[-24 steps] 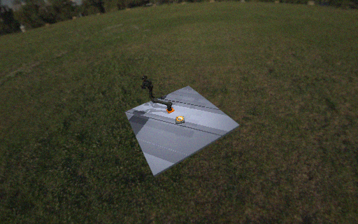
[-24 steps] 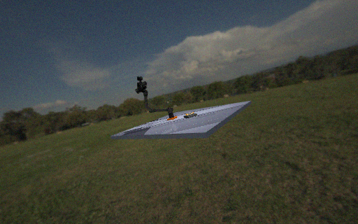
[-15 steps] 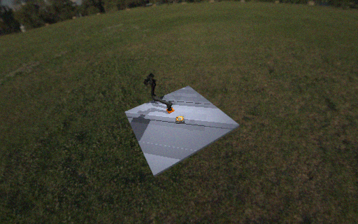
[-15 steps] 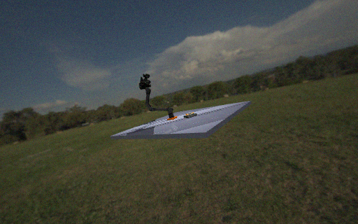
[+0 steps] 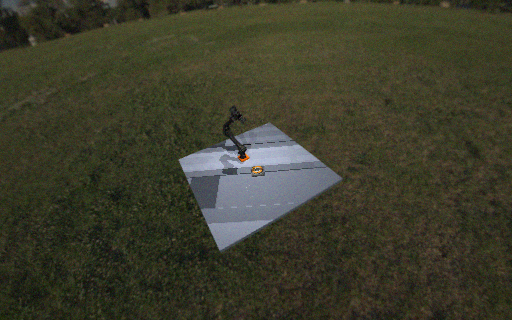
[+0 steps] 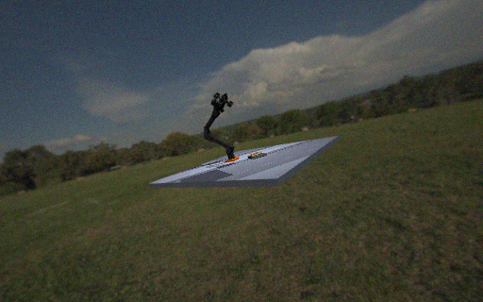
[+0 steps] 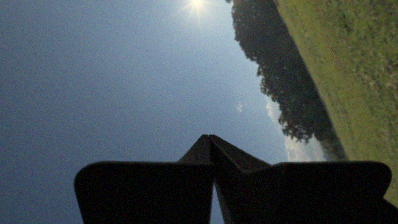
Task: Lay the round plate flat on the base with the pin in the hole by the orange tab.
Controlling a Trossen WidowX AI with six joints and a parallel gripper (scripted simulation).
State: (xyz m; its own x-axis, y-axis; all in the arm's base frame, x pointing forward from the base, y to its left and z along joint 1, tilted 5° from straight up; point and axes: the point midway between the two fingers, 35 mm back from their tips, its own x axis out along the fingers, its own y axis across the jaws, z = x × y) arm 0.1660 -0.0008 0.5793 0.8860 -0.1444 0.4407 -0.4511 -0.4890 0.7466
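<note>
A flat grey square platform [image 6: 275, 162] lies on a sloping grass field [image 6: 351, 226]; a thin black jointed arm [image 6: 211, 129] rises from an orange mount [image 6: 231, 159], its gripper [image 6: 221, 100] high against cloudy sky; nearby sits a small orange-marked round plate [image 6: 257, 154], its details too small to resolve.

No text, label, brand or number can be read in any view. The grey platform [image 5: 272, 200] carries only dashed lines and darker bands, not letters. The plate [image 5: 257, 170] is too small to show any marking.
</note>
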